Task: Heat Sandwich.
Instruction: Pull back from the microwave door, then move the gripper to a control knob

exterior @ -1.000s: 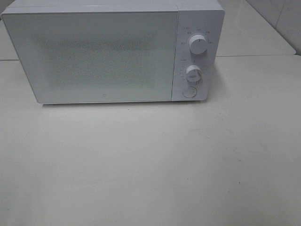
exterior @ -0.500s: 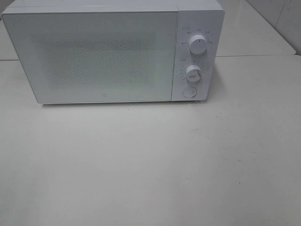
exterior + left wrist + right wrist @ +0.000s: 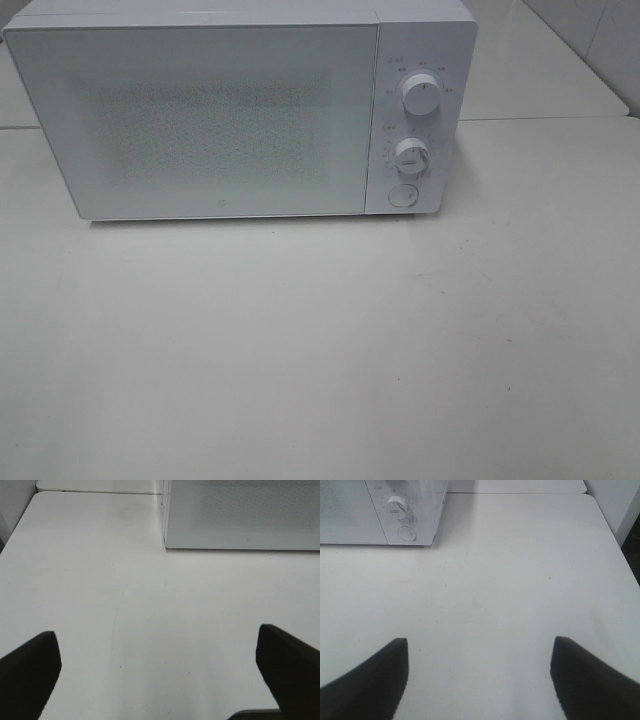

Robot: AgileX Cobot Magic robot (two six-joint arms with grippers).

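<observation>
Sandwich not in sight in any view: can't tell its place, long axis or look; maybe behind shut door of microwave. Left tool spread wide, empty, off microwave's door-side corner. Right tool open, empty, nearer microwave's round btn. Both over bench.

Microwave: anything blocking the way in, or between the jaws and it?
Yes. The microwave has its door shut over the cavity. Nothing visible lies on the table between either arm's open jaws and the round button under the knobs. No sandwich shows in any view.
</observation>
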